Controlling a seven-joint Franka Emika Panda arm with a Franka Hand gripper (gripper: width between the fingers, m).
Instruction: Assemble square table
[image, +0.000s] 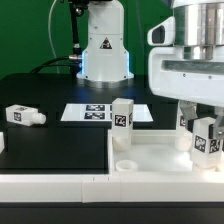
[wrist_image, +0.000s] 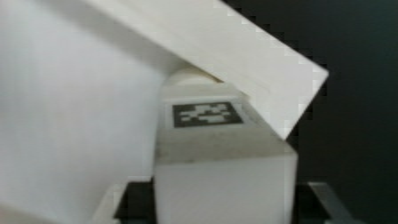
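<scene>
Pincer (image: 205, 140) at about four o'clock in the exterior view is closed on a tagged white leg (image: 205, 138), holding it roughly upright over the near corner of the square slab (image: 150, 155). In the wrist view the same leg (wrist_image: 217, 150) fills the middle, its tag facing the camera and its rounded end meeting the slab's white surface (wrist_image: 71, 100). Whether that end is already started in a corner socket cannot be told; the joint is hidden.

Another leg (image: 122, 125) stands upright at the slab's corner near the centre of the exterior view, apparently seated. A third leg (image: 22, 116) lies on its side on the black tabletop (image: 50, 160) at nine o'clock, well apart from the slab. The marker board (image: 88, 113) lies flat toward eleven o'clock of the slab.

The main risk, as I judge it, is misalignment: if the held leg is slightly tilted or off the socket's centre, pressing or twisting would jam the end against the rim, or push the slab sideways. A shifting slab could also disturb the standing leg. Letting go before the leg has caught would leave it free to topple. The grip may slip on smooth plastic under twisting, so the pincer turns while the leg does not.
</scene>
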